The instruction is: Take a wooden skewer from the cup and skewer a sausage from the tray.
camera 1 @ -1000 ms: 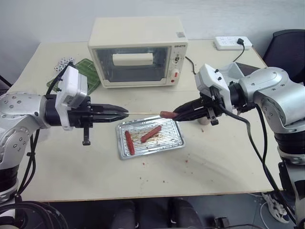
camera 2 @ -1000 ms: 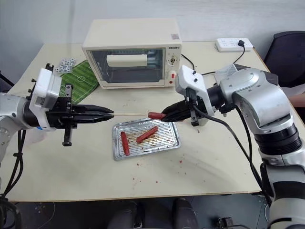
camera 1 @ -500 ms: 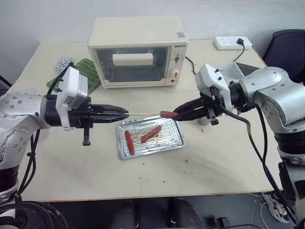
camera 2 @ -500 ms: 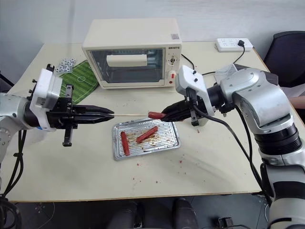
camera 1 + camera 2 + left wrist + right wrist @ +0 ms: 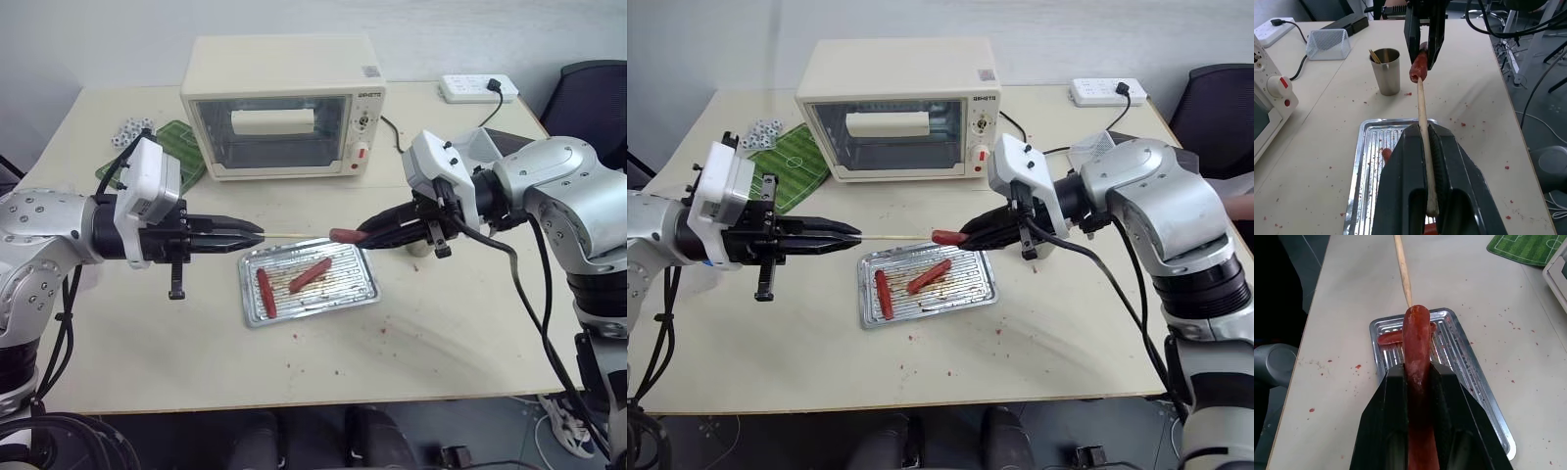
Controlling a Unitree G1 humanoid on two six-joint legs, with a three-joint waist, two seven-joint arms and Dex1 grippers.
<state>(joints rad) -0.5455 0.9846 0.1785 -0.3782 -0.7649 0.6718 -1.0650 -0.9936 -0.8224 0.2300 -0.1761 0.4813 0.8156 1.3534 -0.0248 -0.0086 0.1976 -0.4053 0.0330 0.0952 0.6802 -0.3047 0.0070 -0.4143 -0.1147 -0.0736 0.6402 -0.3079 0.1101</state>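
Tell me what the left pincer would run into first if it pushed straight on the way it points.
The left pincer, shut on the thin pale wooden skewer, points at the dark reddish-brown sausage held by the right pincer. The skewer tip already meets the sausage's end, so the sausage comes first, then probably the right pincer's fingers.

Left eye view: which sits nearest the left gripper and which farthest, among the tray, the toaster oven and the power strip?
From the left gripper:
1. Tray, just below and beside its tip.
2. Toaster oven, behind it at mid-table.
3. Power strip, far back corner on the right.
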